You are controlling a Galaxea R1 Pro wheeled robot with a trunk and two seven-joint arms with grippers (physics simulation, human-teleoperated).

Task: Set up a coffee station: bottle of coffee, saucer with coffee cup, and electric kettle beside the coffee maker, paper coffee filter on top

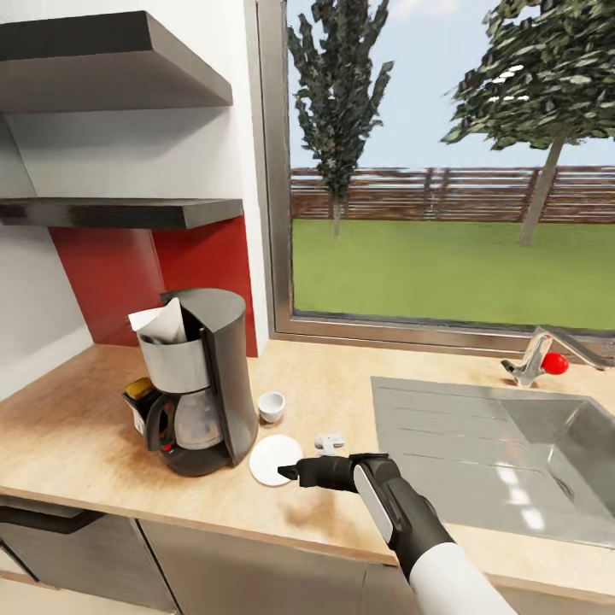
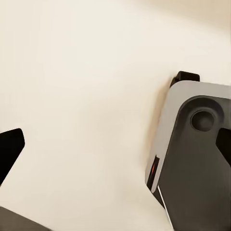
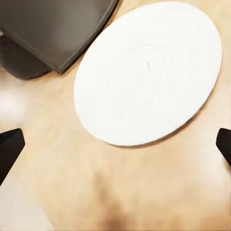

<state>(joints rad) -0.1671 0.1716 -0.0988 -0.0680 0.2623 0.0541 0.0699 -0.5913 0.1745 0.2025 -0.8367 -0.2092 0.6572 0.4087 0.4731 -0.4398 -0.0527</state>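
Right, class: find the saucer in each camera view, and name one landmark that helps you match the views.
Head view: saucer lies on the countertop, just right of the coffee maker.
Left wrist view: not in it.
Right wrist view: saucer is large, in the upper middle.
Shared landmark: the coffee maker's dark base.

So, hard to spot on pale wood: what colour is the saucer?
Plain white; the saucer shows best in the right wrist view.

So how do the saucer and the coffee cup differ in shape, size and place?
The saucer is flat and wide; the coffee cup is a small upright bowl shape, narrower than the saucer. The saucer lies nearer the counter's front edge, by the right gripper; the coffee cup stands farther back, apart from it and not on it. Both are plain white and stand on the kitchen countertop beside the coffee maker.
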